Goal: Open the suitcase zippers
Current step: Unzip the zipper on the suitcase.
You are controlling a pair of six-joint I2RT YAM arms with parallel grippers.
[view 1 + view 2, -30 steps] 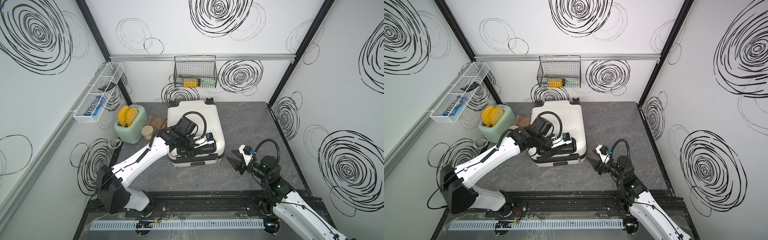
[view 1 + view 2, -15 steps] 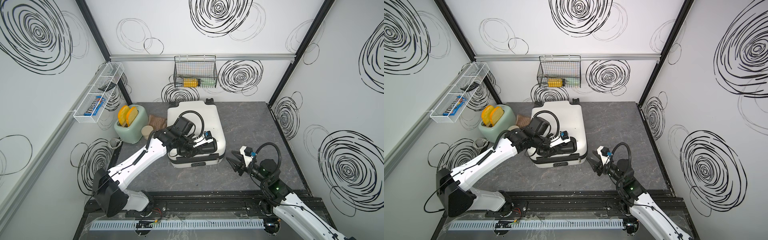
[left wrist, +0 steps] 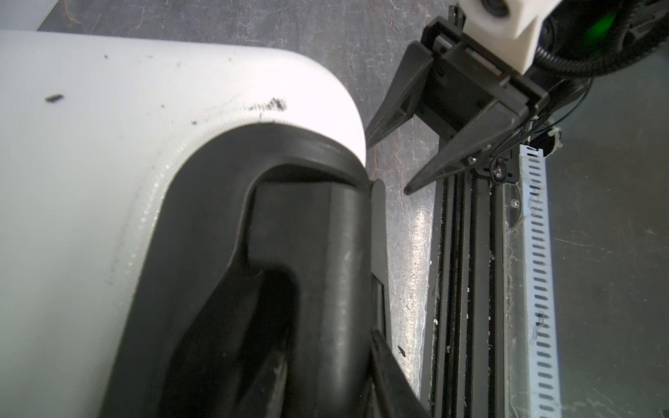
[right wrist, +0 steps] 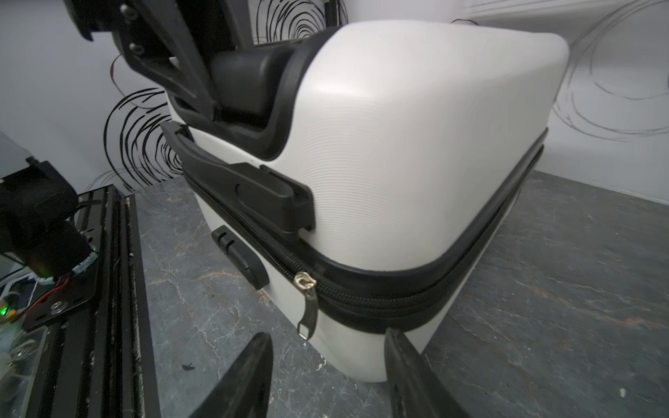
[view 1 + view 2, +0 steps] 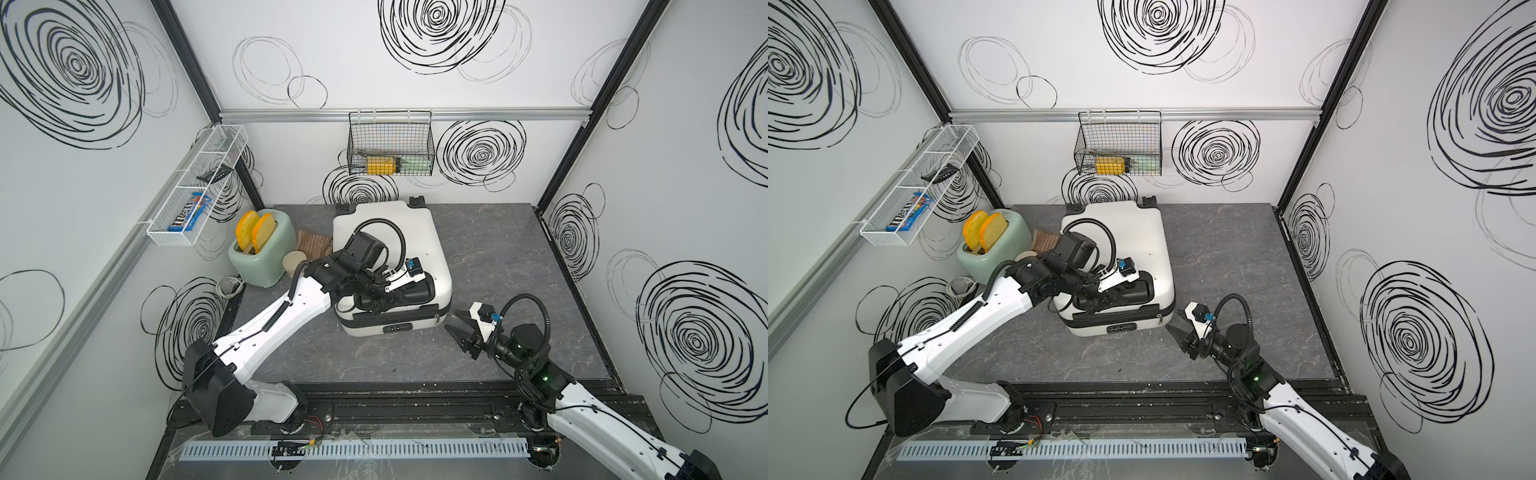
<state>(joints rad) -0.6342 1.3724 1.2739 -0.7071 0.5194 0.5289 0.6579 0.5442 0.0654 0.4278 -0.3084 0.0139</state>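
The suitcase (image 5: 419, 232) lies flat and shut on the grey tabletop (image 5: 507, 249), toward the back, near a mint-green toaster (image 5: 270, 257). The left claw (image 5: 385, 300) reaches over the white shell and is clamped on the black recessed handle (image 3: 325, 275) by the case's front edge. The right claw (image 4: 327, 376) hovers low off the front right corner, clear of the shell, with its fingers spread and nothing between them. Facing it, the zipper (image 4: 380, 302) band runs round the mid-seam. A silver pull (image 4: 307, 313) hangs at the corner, and the black lock block (image 4: 239, 258) sits further along.
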